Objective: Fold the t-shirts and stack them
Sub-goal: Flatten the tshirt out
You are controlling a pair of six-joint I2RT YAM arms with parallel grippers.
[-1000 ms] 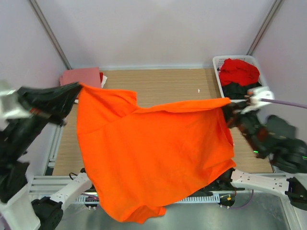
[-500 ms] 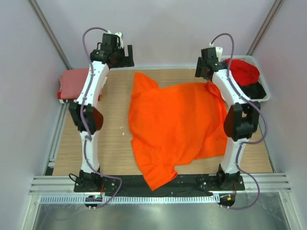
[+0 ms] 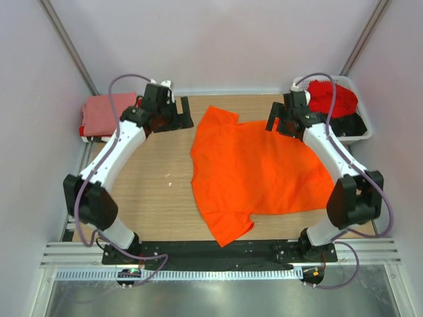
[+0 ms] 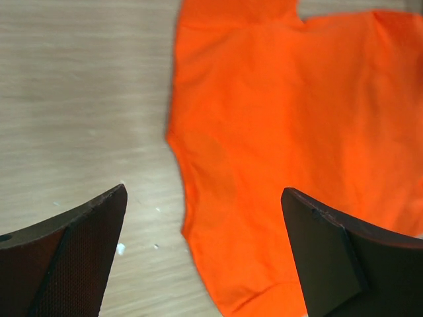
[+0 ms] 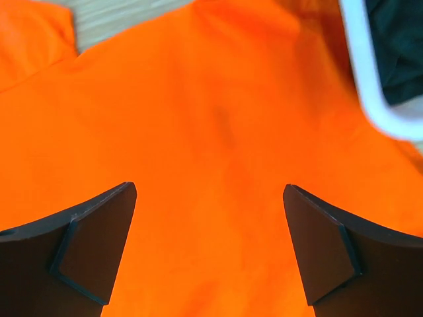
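Since half a second ago the bright orange cotton t-shirt [image 3: 258, 168] has settled flatter and drawn mostly clear of the near rail, and both arms have come down lower.

The shirt lies spread on the wooden table [image 3: 152, 191], right of centre, with one sleeve pointing at the near edge. The right gripper [image 3: 274, 120] hangs over the shirt's far right part, jaws spread wide and holding nothing, and its arm hides the cloth's right edge. The left gripper [image 3: 180, 113] is equally wide and empty, just beside the far left sleeve. The white slatted plastic basket [image 3: 362, 135], with red [image 3: 330, 98] and black [image 3: 347, 124] shirts inside, sits close to the right. A folded salmon-pink shirt [image 3: 106, 112] lies well apart at far left.
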